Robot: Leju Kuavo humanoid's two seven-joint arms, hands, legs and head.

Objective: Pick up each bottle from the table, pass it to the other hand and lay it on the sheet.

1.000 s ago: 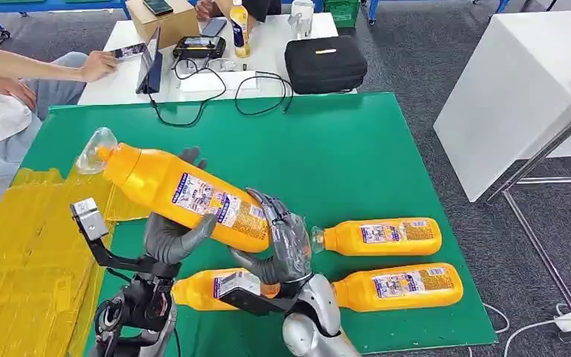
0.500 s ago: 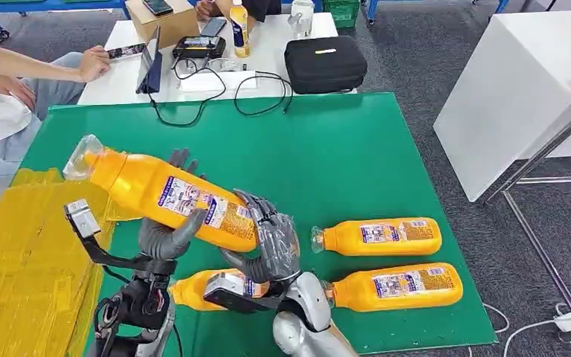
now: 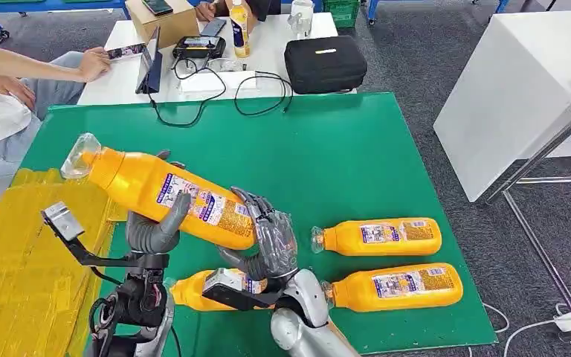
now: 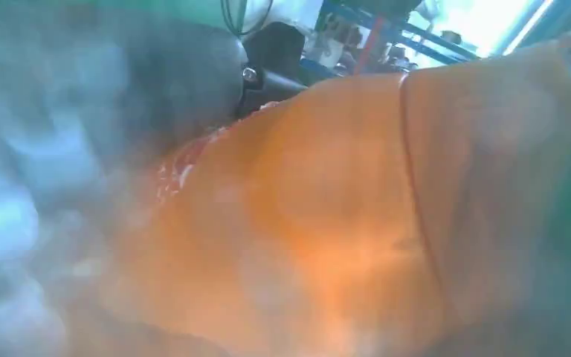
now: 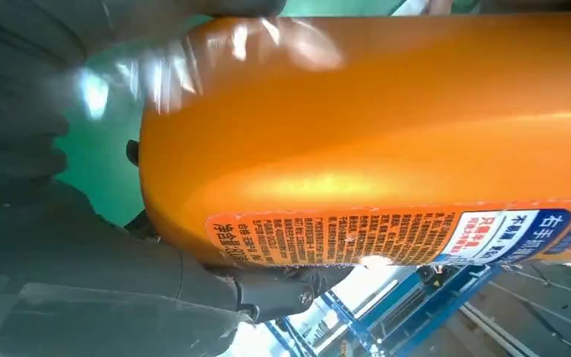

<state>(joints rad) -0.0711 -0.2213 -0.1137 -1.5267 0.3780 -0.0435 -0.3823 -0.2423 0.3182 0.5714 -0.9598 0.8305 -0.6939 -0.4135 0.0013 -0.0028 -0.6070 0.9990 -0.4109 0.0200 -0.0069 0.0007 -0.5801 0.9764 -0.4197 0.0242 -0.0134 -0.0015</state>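
Green table (image 3: 357, 149) up front, yellow sheet (image 3: 22, 260) draped at its left edge. Left hand (image 3: 152, 227) grips the raised orange bottle (image 3: 167, 197) around its middle, cap tilted toward the sheet. Right hand (image 3: 268, 242) wraps the bottle's base. Three more bottles (image 3: 379, 236) lie on the table to the right.

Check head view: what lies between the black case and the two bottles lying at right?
Bare green mat lies between the black case and those bottles, per head view.
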